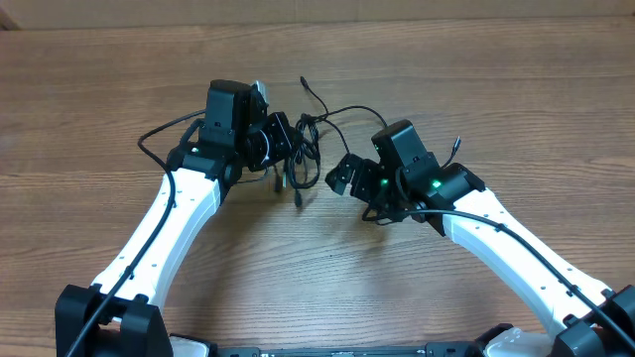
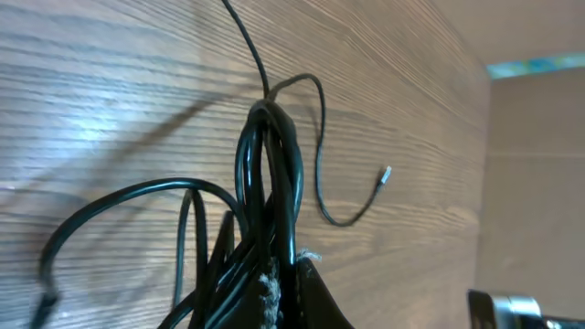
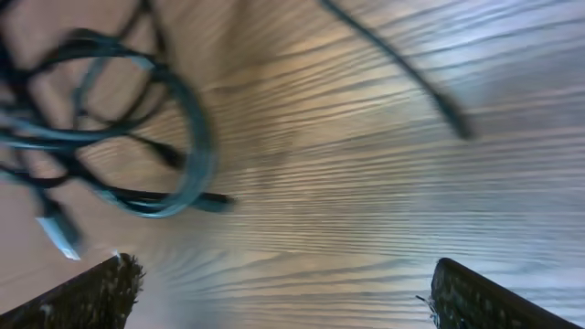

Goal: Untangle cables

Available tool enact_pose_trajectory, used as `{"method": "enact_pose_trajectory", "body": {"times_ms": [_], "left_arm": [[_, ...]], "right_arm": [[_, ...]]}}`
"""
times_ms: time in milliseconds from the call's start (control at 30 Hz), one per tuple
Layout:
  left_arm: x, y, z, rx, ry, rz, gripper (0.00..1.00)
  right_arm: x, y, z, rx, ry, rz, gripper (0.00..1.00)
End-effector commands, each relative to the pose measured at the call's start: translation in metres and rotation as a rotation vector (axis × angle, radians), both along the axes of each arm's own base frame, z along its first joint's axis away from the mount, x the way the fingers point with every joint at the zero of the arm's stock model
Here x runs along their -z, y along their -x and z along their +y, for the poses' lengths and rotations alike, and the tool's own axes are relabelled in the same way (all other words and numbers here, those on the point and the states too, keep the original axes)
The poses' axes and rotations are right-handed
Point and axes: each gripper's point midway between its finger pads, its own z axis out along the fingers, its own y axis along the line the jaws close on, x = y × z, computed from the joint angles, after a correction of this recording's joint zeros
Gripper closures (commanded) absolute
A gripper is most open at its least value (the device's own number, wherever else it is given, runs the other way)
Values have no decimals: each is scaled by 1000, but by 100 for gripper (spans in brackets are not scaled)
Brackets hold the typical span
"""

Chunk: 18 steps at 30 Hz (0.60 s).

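1. My left gripper (image 1: 290, 149) is pinched together on the cables (image 1: 314, 147), a black bundle just past the table's (image 1: 496, 79) middle, nearer the far edge.
2. My right gripper (image 3: 283, 302) stands spread wide, holding nothing, just right of the bundle.
3. One silver-tipped end (image 2: 385, 175) seems to lie loose on the wood, though the view is soft.

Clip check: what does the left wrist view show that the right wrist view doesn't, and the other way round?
Only the left wrist: the left tool shut on a bunch of cables, with strands rising away from it, and one loose end with a small silvery plug lying apart on the table. Only the right wrist: the right tool open wide and holding nothing, with a blurred cable loop off to the picture's left. Both: thin black cables over the wood-grain table.
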Motion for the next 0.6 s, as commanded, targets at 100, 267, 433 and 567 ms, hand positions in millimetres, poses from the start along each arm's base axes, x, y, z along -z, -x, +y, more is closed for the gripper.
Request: {"method": "enact_pose_trajectory", "body": {"times_ms": [100, 267, 433, 567], "left_arm": [[-24, 13, -23, 20, 184, 79, 96], [-41, 17, -37, 54, 306, 109, 96], [-72, 21, -56, 150, 454, 91, 96], [-89, 24, -63, 207, 522, 73, 96]], "right_arm": [[-6, 1, 14, -41, -63, -9, 0], [-9, -3, 17, -41, -75, -30, 0], [-9, -8, 14, -6, -67, -39, 0], [-9, -11, 12, 13, -54, -49, 0]]}}
